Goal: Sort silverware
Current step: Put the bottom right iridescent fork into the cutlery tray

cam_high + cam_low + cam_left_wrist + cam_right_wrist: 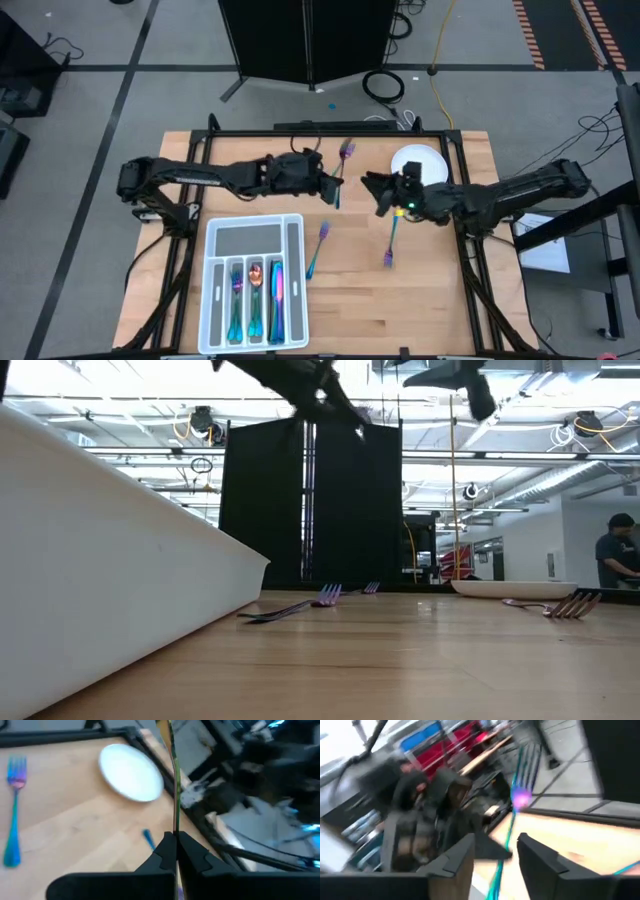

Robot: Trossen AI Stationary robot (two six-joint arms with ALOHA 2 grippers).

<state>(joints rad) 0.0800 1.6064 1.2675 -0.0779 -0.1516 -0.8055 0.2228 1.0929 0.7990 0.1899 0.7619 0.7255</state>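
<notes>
My left gripper (336,190) hangs above the middle of the table, shut on a slim piece of silverware (174,780) that shows edge-on and sticks out past its fingertips. My right gripper (378,195) faces it from the right. It is open, and its fingers stand on either side of a teal handle (512,827) with a purple glint. I cannot tell whether they touch it. Loose forks lie flat on the wood at the far middle (347,150), the centre (318,250) and the right (392,240). More silverware lies in the white tray (255,285). My left gripper pinches the slim piece between its two fingers (192,855), at the stretch right by their tips (175,831). The piece runs on along the line of the fingers and past them. It is lifted clear of the table.
A round white plate (418,163) sits at the far right, and the tray's wall (120,560) fills the left of the low view. Black frame rails run along the table's edges. Bare wood lies at the near right. A person (620,555) stands in the room beyond.
</notes>
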